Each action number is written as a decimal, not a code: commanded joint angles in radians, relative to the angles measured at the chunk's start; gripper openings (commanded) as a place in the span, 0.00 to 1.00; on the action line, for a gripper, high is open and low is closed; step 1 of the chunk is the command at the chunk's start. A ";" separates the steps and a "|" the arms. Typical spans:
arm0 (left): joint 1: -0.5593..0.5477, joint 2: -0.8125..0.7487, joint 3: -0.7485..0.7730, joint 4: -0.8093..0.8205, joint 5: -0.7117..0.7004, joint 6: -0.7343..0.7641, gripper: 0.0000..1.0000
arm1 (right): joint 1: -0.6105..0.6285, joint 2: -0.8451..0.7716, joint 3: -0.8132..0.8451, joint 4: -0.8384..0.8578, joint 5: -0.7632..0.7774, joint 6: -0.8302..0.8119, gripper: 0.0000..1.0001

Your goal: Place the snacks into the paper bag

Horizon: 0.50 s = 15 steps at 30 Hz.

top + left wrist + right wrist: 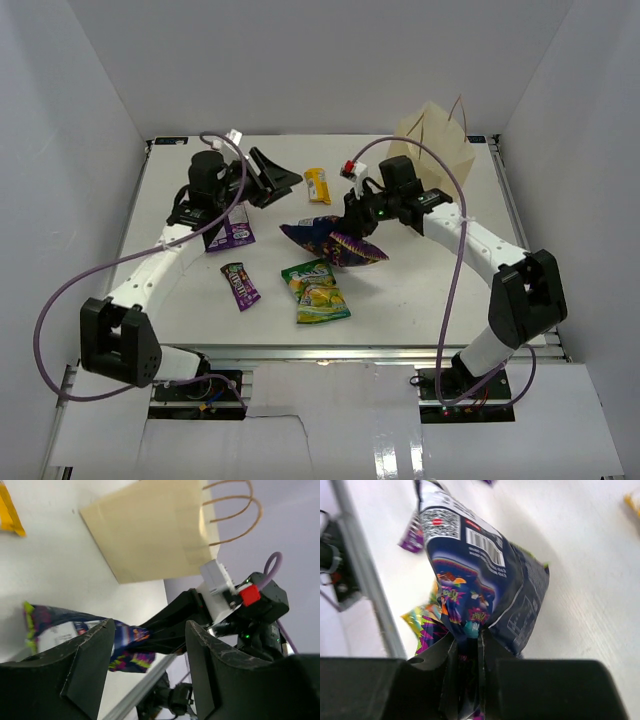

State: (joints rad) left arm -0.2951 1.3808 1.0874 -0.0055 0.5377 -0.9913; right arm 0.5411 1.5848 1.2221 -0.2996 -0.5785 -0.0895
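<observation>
My right gripper (350, 218) is shut on one end of the dark blue-purple chip bag (328, 241), mid-table; the right wrist view shows the bag (480, 565) pinched between the fingers (447, 660). The tan paper bag (437, 140) stands upright at the back right, behind the right arm, and also shows in the left wrist view (150, 530). My left gripper (272, 178) is open and empty at the back left, facing the chip bag (65, 630). A small yellow-orange bar (318, 185) lies between the grippers. Two purple packs (232, 233) (240, 285) and green-yellow packs (316, 291) lie nearer the front.
White walls enclose the table on the left, back and right. The table's front edge is a metal rail (365, 580). The right arm's cable (450, 250) loops over the right side of the table.
</observation>
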 commanded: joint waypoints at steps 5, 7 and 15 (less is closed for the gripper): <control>0.071 -0.261 0.000 -0.215 -0.149 0.265 0.79 | -0.118 -0.063 0.403 0.137 -0.425 0.026 0.08; 0.079 -0.340 -0.074 -0.222 -0.174 0.267 0.81 | -0.148 -0.057 0.457 0.177 -0.426 0.077 0.08; 0.085 -0.477 -0.233 -0.257 -0.220 0.266 0.82 | -0.313 0.018 0.798 0.281 -0.334 0.212 0.08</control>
State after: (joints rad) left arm -0.2176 0.9226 0.8879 -0.2111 0.3649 -0.7544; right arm 0.2977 1.5948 1.8618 -0.2138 -0.9199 0.0425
